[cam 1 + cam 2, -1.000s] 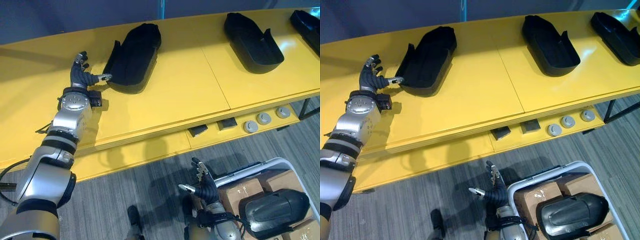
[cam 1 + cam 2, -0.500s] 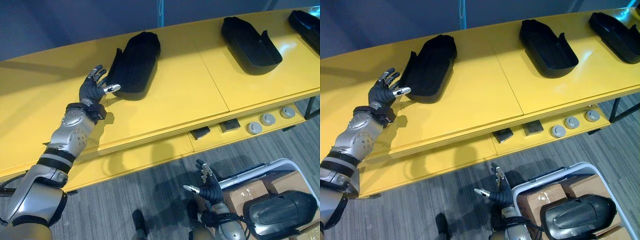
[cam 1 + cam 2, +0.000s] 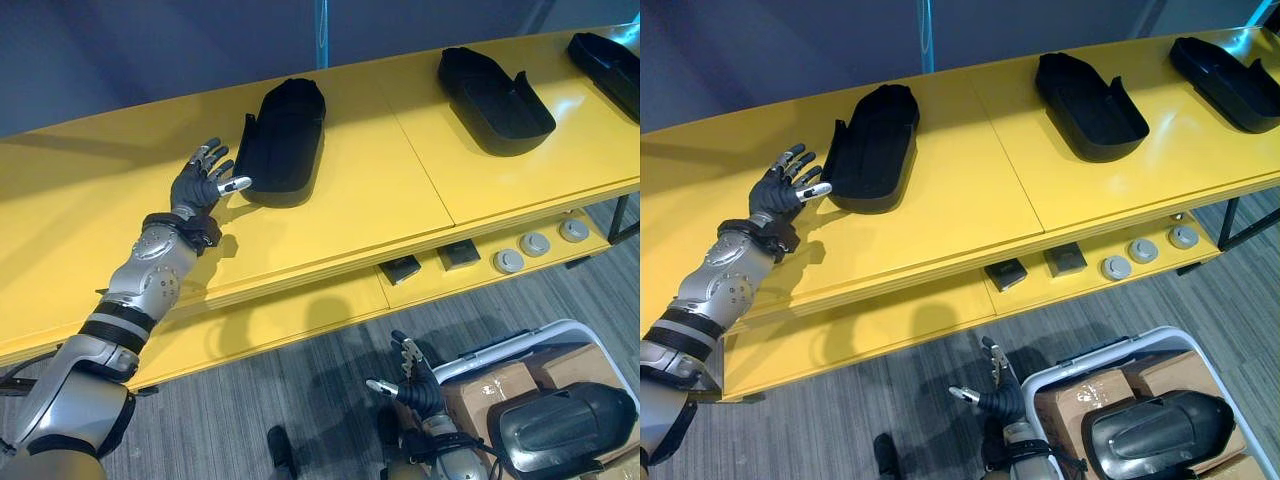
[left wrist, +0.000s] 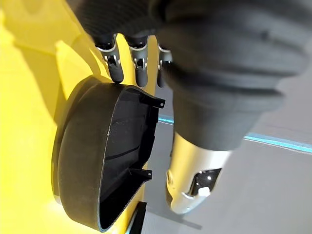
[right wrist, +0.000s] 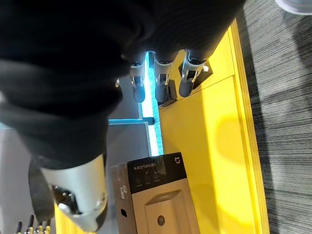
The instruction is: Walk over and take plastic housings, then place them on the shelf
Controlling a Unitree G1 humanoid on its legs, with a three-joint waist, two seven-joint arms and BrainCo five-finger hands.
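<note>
while the left hand (image 3: 196,185) spreads just beside a housing (image 3: 285,140) on the shelf (image 3: 385,195), the right hand (image 3: 416,386) hangs relaxed.

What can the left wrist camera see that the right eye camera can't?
Left wrist view: little tabs inside the rim of the nearest housing, up close. Right eye view: two more housings on the yellow shelf, the right robot hand low over the floor, a white bin holding boxes and another housing. Both: the left robot hand, open, beside the nearest housing.
</note>
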